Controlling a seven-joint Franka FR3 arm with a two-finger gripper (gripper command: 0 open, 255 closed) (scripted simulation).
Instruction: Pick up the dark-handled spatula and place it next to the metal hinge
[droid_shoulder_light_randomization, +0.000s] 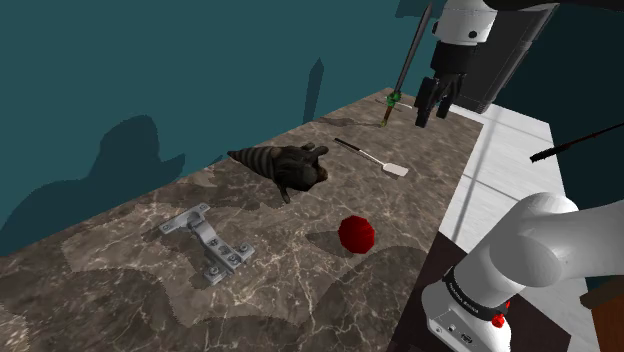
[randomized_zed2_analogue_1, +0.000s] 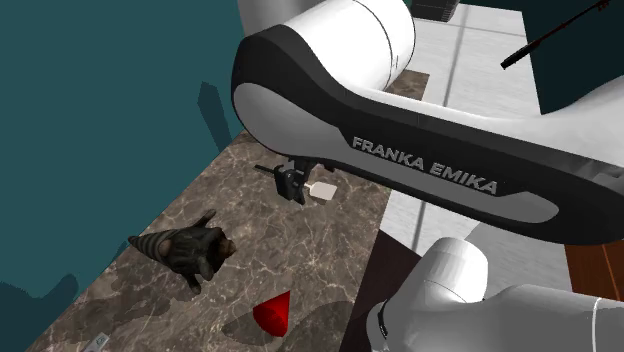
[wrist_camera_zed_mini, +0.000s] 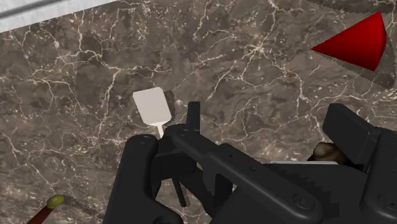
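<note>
The spatula (droid_shoulder_light_randomization: 372, 158) lies flat on the marble counter, its thin dark handle pointing toward the wall and its white blade (droid_shoulder_light_randomization: 397, 169) toward the counter's front edge. My gripper (droid_shoulder_light_randomization: 436, 108) hangs open in the air above and beyond it, holding nothing. In the wrist view the blade (wrist_camera_zed_mini: 151, 105) shows just past the gripper (wrist_camera_zed_mini: 242, 137), and the handle runs back under the left finger (wrist_camera_zed_mini: 139, 175). The metal hinge (droid_shoulder_light_randomization: 208, 241) rests far off toward the shoulder view's lower left. From the second exterior view the gripper (randomized_zed2_analogue_1: 292, 185) hovers beside the blade (randomized_zed2_analogue_1: 323, 190).
A dark striped toy (droid_shoulder_light_randomization: 285, 165) lies between spatula and hinge, and a red cone (droid_shoulder_light_randomization: 356, 233) sits near the counter's front edge. A long-handled tool with a green band (droid_shoulder_light_randomization: 395, 95) leans on the teal wall. A dark box (droid_shoulder_light_randomization: 505, 60) stands behind the gripper.
</note>
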